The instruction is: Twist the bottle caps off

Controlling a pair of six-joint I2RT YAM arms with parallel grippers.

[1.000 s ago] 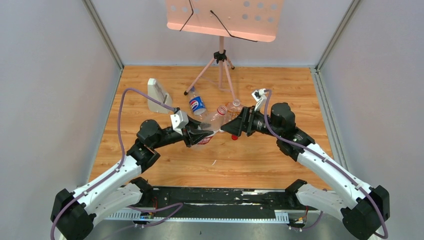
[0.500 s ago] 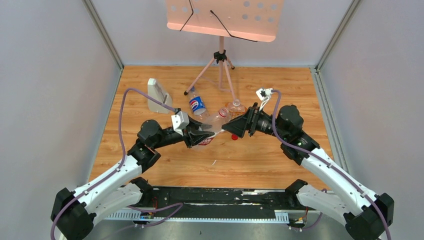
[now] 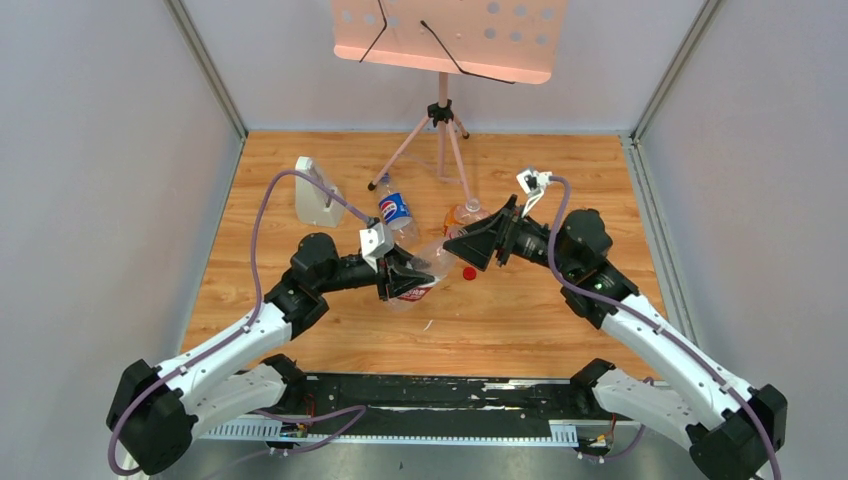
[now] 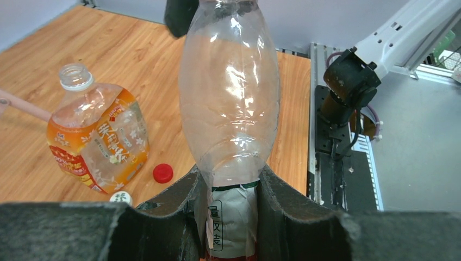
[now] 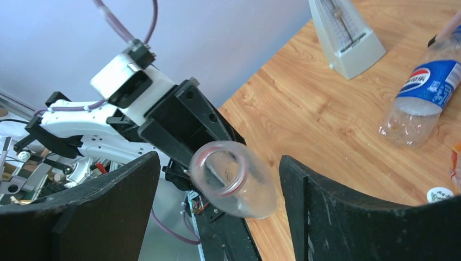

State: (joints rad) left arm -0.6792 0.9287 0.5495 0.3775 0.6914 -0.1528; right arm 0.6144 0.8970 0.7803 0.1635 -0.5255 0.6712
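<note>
- The left gripper [image 4: 231,182] is clamped on the labelled lower part of a clear bottle [image 4: 231,92], with one finger pressed against each side.
- The clear bottle is held up off the table [image 3: 520,320] and tilted. Its neck points away from the left gripper toward the right gripper [image 5: 220,163].
- The right gripper's fingers stand wide apart on either side of the clear bottle's mouth and touch nothing. The mouth is uncovered, with a red ring round the neck.
- A red cap [image 4: 162,173] lies on the table just beside the clear bottle, under its neck end.
- A white cap [image 4: 120,198] lies near the red cap, on the same side of the clear bottle.
- An orange bottle [image 4: 98,141] sits just past both caps from the clear bottle, and its neck is uncovered.
- A Pepsi bottle [image 3: 395,210] lies on its side farther from the clear bottle. Whether it has a cap cannot be made out.
- A grey block [image 3: 315,192] stands upright well apart from the clear bottle, beyond the Pepsi bottle.
</note>
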